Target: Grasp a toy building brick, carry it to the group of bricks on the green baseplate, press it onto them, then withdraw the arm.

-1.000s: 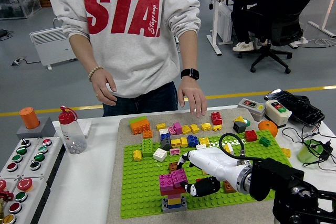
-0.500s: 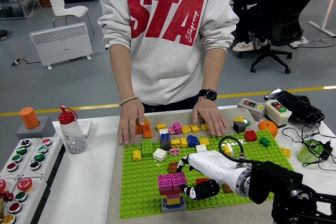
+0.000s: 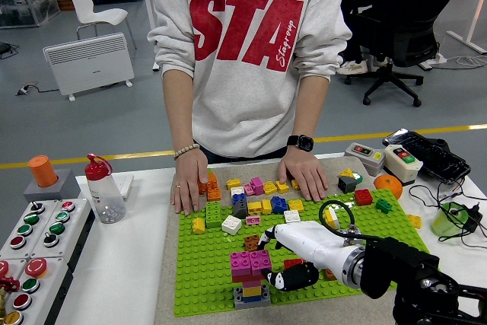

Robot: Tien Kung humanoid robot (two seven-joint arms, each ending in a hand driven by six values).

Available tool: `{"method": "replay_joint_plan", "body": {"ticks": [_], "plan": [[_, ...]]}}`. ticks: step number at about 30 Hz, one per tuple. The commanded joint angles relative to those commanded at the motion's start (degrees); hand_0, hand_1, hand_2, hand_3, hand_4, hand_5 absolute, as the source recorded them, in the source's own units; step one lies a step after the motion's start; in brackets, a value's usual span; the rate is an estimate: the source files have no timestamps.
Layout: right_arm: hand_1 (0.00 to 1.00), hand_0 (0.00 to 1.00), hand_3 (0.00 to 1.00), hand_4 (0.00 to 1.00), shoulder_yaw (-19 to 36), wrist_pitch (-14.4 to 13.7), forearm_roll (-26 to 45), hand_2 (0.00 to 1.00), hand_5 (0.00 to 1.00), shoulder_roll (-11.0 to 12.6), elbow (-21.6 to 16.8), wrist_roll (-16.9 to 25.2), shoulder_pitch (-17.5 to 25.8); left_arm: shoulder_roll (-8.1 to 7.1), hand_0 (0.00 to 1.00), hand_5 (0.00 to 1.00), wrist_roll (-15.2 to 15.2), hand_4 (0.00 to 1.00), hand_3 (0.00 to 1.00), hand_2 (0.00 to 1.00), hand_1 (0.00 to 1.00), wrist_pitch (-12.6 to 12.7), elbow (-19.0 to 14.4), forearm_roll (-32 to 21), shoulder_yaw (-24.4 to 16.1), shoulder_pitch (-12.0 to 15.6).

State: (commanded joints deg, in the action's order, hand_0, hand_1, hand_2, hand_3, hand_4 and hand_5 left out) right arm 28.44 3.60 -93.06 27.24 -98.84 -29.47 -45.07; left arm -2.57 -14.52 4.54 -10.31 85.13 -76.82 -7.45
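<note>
Head view: my right robot hand [image 3: 293, 272] lies low over the baseplate [image 3: 205, 264], its black fingers [image 3: 298, 275] in front of a red brick [image 3: 292, 263]. Just left of it stands the stack [image 3: 250, 272] of pink, red, yellow and grey bricks. Beyond my robot hand, loose bricks [image 3: 266, 205] lie along the plate's far edge, where a person's two hands [image 3: 189, 180] rest flat on the counter [image 3: 122, 264].

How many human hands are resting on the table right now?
2. One hand lies flat at the mat's far-left edge, by the orange bricks; the other hand rests further right, on the loose bricks. None appear hidden.
</note>
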Motion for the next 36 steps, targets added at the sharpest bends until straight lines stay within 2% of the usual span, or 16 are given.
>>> {"method": "replay_joint_plan", "body": {"ticks": [12,36], "plan": [[0.712,0.674,0.597,0.521,0.6,-0.8,-0.2,0.809,0.289,-0.3,0.2,-0.2,0.2,0.05,0.653,0.998,-0.1,0.282,0.577,0.672,0.689,0.0,0.0,0.2,-0.1,0.1],[0.712,0.675,0.598,0.52,-0.3,-0.2,0.4,0.81,0.292,-0.5,0.8,-0.1,0.1,0.03,0.653,0.998,-0.1,0.282,0.576,0.672,0.689,0.0,0.0,0.2,-0.1,0.3]]}}
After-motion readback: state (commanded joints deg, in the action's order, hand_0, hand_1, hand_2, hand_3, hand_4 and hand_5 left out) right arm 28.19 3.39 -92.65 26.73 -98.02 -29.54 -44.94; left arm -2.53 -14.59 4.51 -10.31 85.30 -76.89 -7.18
